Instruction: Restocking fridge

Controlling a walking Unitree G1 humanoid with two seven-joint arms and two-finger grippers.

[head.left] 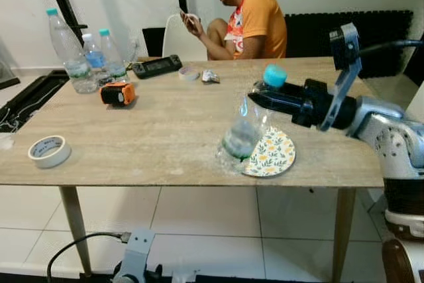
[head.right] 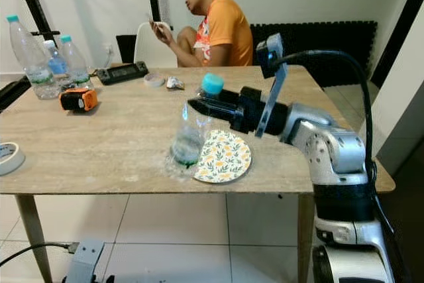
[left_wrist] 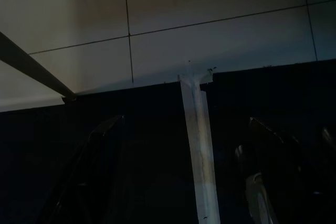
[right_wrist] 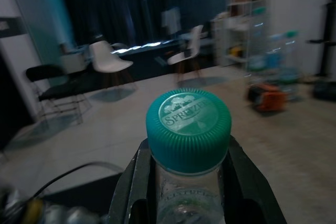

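Teal-capped bottle (head.left: 246, 127), pinched only at its neck by the right hand (head.left: 260, 100) near the table's (head.left: 159, 137) front edge, could swing and slip; left hand is open and empty.

A home dining room: wooden table (head.left: 165, 130), tiled floor (head.left: 199, 220).

Teal-capped clear bottle (head.left: 246, 130); floral plate (head.left: 273, 154); orange tape measure (head.left: 118, 93).

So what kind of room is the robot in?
Probably a dining or living area in a home. There is a long wooden table on a white tiled floor, a person sitting on a chair at the far side, and water bottles and a flowery plate on the table.
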